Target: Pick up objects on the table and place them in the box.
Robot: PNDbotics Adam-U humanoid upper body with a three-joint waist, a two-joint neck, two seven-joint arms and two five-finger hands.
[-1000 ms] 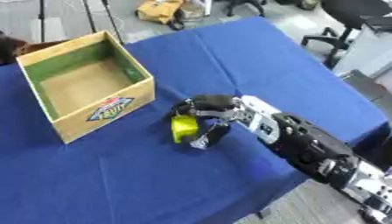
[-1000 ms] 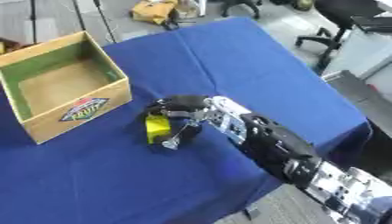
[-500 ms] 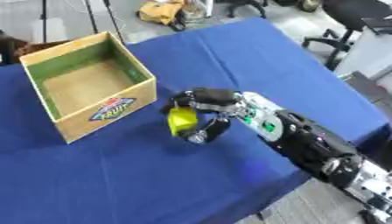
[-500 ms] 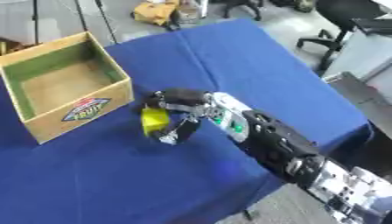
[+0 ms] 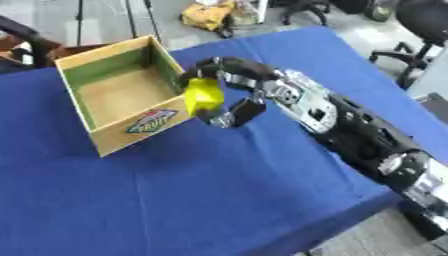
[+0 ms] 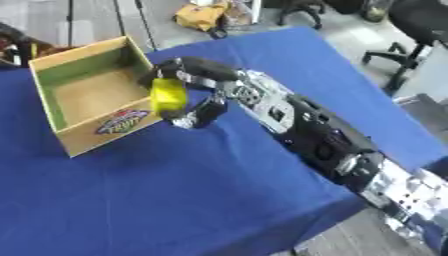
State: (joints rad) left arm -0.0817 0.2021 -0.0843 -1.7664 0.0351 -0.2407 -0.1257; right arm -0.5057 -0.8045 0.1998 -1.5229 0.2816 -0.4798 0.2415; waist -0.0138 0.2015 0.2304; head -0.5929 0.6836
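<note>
**Yellow thing held at the box's edge**

The right hand [image 5: 229, 90] had its fingers curled round a small yellow object [image 5: 203, 96]. It held the object in the air, right by the near right corner of the wooden box [image 5: 102, 127]. The box was open on top. Blue table cloth [image 5: 219, 190] lay bare in front of the box. The left hand was out of sight.

The open tan cardboard box [image 5: 112, 100] looks matt; the blue cloth table cover [image 5: 219, 185] is smooth; the small yellow object [image 5: 203, 96] looks glossy.
</note>
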